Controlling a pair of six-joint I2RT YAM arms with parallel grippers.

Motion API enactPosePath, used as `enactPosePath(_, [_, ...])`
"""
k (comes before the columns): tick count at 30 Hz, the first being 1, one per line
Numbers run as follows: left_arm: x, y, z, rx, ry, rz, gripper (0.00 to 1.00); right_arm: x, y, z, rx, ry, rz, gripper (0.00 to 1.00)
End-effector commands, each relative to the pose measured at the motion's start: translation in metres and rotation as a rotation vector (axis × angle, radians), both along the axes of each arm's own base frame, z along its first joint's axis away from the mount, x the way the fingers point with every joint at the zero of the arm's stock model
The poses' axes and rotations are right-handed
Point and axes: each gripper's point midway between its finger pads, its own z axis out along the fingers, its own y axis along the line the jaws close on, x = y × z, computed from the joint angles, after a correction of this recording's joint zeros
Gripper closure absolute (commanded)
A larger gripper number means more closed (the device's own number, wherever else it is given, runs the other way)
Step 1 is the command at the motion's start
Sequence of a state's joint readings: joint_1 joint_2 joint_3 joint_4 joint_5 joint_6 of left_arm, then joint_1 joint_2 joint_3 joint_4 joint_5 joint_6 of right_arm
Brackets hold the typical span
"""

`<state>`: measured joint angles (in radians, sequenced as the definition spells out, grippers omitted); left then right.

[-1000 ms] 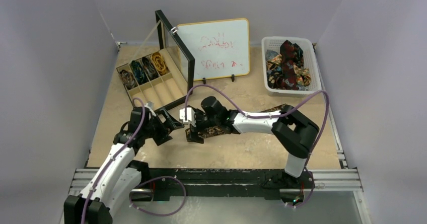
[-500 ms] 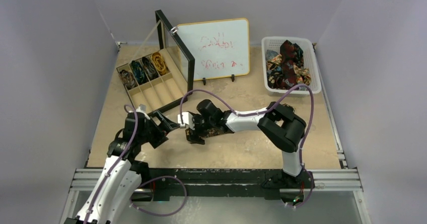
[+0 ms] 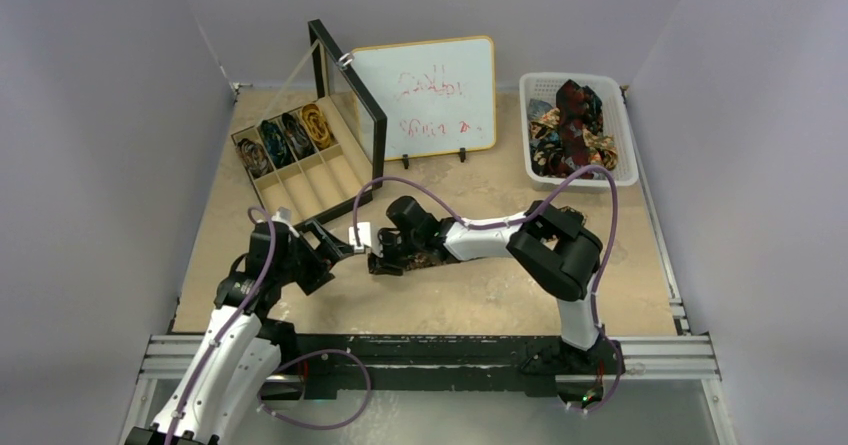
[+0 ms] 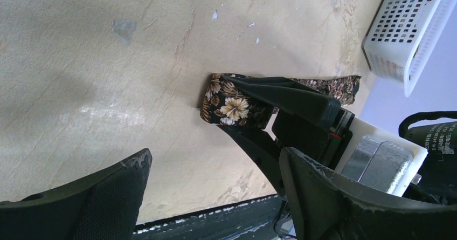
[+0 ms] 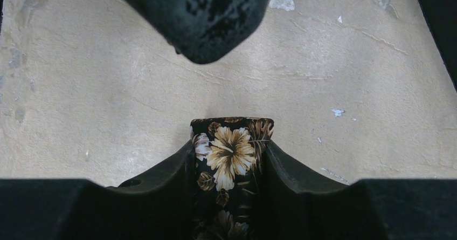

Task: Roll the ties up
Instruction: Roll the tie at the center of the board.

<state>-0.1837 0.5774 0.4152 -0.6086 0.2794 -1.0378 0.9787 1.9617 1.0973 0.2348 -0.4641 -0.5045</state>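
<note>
Right wrist shows our right tool [image 5: 229,149] pinching the black, gold-flowered fabric tie [image 5: 233,183] at its coil. It's likely soft, light and slippery, so we'd hold the coil's flanks. Left tool [image 4: 214,162] spread.

At centre frame, the right gripper [image 3: 386,257] pinches a tie [image 5: 232,149] between its fingers, and the left gripper [image 3: 340,244] faces it, jaws spread wide.

No legible text (whiteboard [image 3: 425,97] scrawl)

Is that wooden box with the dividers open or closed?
Open: its black-framed lid stands raised, leaving rolled ties visible inside.
</note>
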Motion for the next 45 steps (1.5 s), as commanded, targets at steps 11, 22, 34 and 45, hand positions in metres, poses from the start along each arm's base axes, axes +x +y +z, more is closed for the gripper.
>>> enactPosePath(11, [0.007,-0.001,0.007,-0.012,-0.04,0.0,0.13,0.038,0.003,0.079,0.153,-0.103,-0.127,0.16])
enactPosePath(22, [0.015,-0.011,0.006,-0.009,-0.105,-0.099,0.04,0.038,-0.083,0.144,0.506,0.538,-0.88,0.01])
enactPosePath(34, [0.017,-0.029,-0.007,-0.069,-0.113,-0.219,0.01,0.016,-0.067,0.099,0.413,0.989,-1.03,0.24])
enactPosePath(45, [0.017,-0.035,-0.014,-0.093,-0.102,-0.255,0.05,0.02,-0.058,0.055,0.268,1.033,-1.098,0.44])
